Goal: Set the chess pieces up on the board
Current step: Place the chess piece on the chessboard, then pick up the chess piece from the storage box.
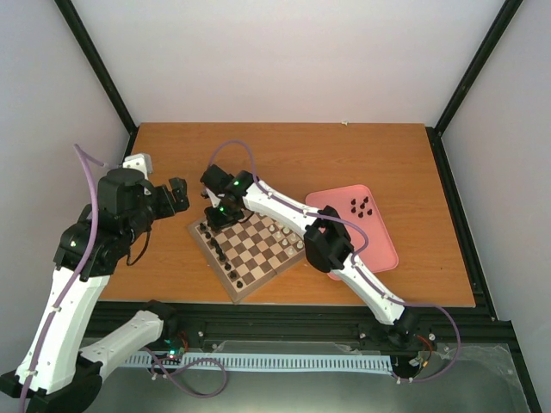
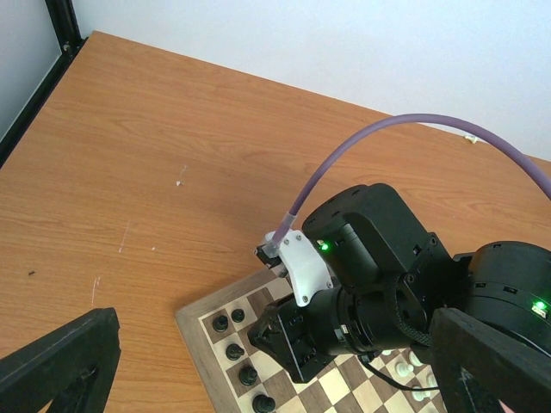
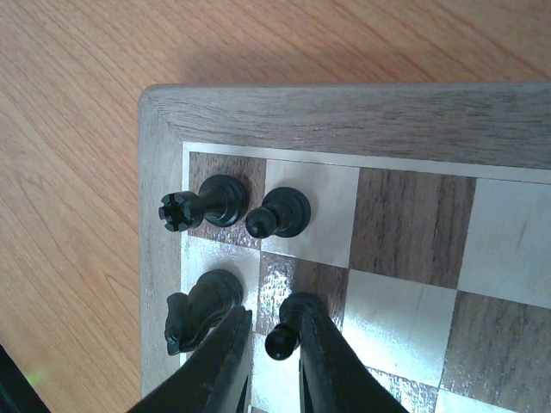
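Observation:
The board (image 1: 258, 277) lies tilted at the table's front, left of the middle. Black chess pieces (image 1: 215, 245) stand along its left edge. In the right wrist view a rook (image 3: 202, 205), a pawn (image 3: 280, 213) and a knight (image 3: 198, 310) stand at the board's corner (image 3: 344, 112). My right gripper (image 3: 274, 337) is low over that corner (image 1: 215, 217). Its jaws are narrowly open around a second black pawn (image 3: 286, 329) standing on a dark square, with a gap on the left side. My left gripper (image 1: 176, 196) hovers left of the board, wide open and empty (image 2: 271, 348).
A pink tray (image 1: 379, 251) right of the board holds several more black pieces (image 1: 360, 206). White pieces (image 1: 288, 239) stand along the board's right side. The right arm (image 1: 331, 245) stretches across the board. Bare wooden table (image 1: 301, 151) lies behind.

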You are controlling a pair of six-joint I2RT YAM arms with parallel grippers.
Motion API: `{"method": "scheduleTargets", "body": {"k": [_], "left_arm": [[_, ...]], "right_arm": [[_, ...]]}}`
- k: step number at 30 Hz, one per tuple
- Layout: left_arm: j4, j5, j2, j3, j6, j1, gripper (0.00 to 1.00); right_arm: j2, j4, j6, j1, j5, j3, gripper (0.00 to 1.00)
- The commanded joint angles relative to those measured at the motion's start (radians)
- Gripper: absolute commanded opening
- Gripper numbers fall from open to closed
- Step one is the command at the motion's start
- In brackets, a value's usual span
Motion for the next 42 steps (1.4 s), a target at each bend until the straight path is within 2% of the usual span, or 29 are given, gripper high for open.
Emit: {"method": "scheduleTargets", "body": {"k": [1,5,15,21,24,29,35,42], "left_arm": [[0.006,0.002,-0.009,0.003,0.012,0.004,1.0],[0.005,0.004,-0.01,0.005,0.014,0.004,1.0],[0.007,0.006,-0.013,0.007,0.023,0.004,1.0],[0.01,0.011,-0.011,0.007,0.024,0.005,1.0],[0.007,0.007,-0.009,0.011,0.028,0.003,1.0],[0.003,0.002,0.004,0.017,0.036,0.004,1.0],[0.011,0.005,0.031,0.022,0.037,0.004,1.0],[0.021,0.001,0.061,0.022,0.035,0.004,1.0]], "right_arm": [[0.01,0.006,-0.013,0.001,0.011,0.029,0.18],[-0.007,0.006,-0.021,0.0,0.019,0.028,0.24],[-0.092,-0.009,-0.01,-0.007,0.084,0.023,0.26],[-0.183,-0.046,-0.016,-0.026,0.142,0.023,0.32],[-0.246,-0.09,-0.028,-0.046,0.203,0.006,0.39],[-0.401,-0.091,-0.012,-0.168,0.284,-0.189,0.46],[-0.51,-0.096,0.001,-0.399,0.364,-0.446,0.45],[-0.582,-0.06,-0.008,-0.585,0.391,-0.709,0.44]]}}
